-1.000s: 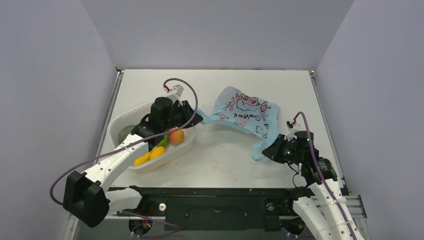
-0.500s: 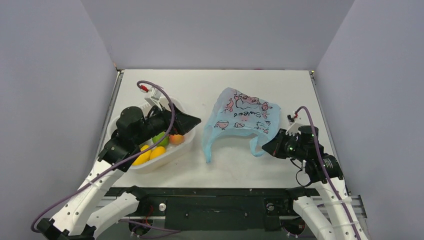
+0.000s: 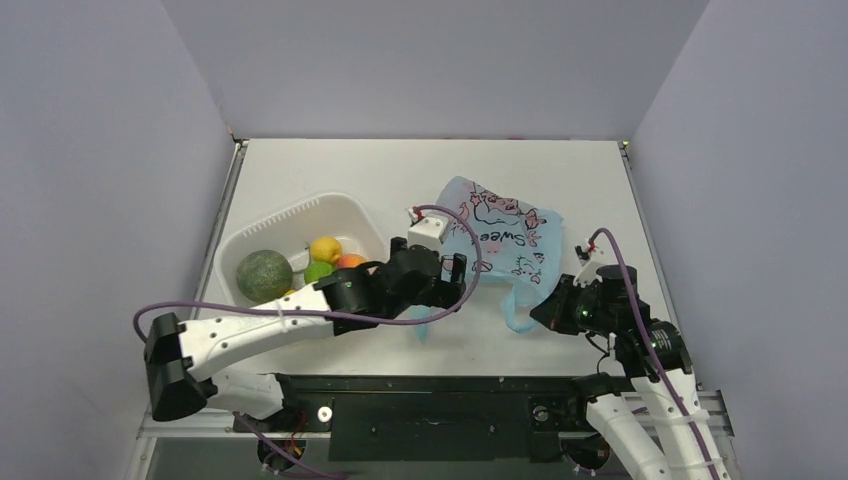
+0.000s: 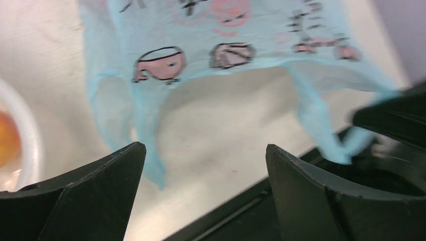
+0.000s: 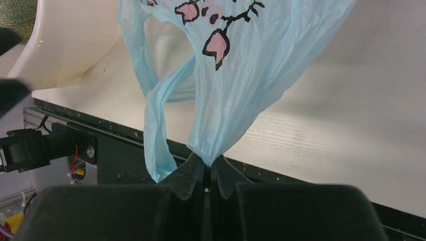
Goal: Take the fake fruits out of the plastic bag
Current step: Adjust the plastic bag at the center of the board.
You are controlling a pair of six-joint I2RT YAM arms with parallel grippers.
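The light-blue plastic bag (image 3: 500, 232) with pink prints lies slumped at the table's middle right. My right gripper (image 3: 541, 308) is shut on its gathered right handle; the right wrist view shows the film (image 5: 241, 75) pinched between the closed jaws (image 5: 207, 163). My left gripper (image 3: 458, 278) hovers open at the bag's near left side, jaws wide with nothing between them (image 4: 205, 146). In the left wrist view the bag's (image 4: 201, 20) left handle loop (image 4: 120, 100) hangs free just beyond the left finger. The fake fruits are in the white tub.
A white tub (image 3: 300, 213) stands left of the bag, holding a large green melon (image 3: 264, 275) and yellow (image 3: 325, 248), lime-green (image 3: 318, 270) and peach (image 3: 350, 262) pieces. The black front rail (image 3: 430, 385) runs along the near edge. Grey walls enclose the table.
The left gripper let go of the bag's left edge and opened wide. It swung back over the tub, then right to the bag's near side. The bag slumped; the right gripper kept its hold.
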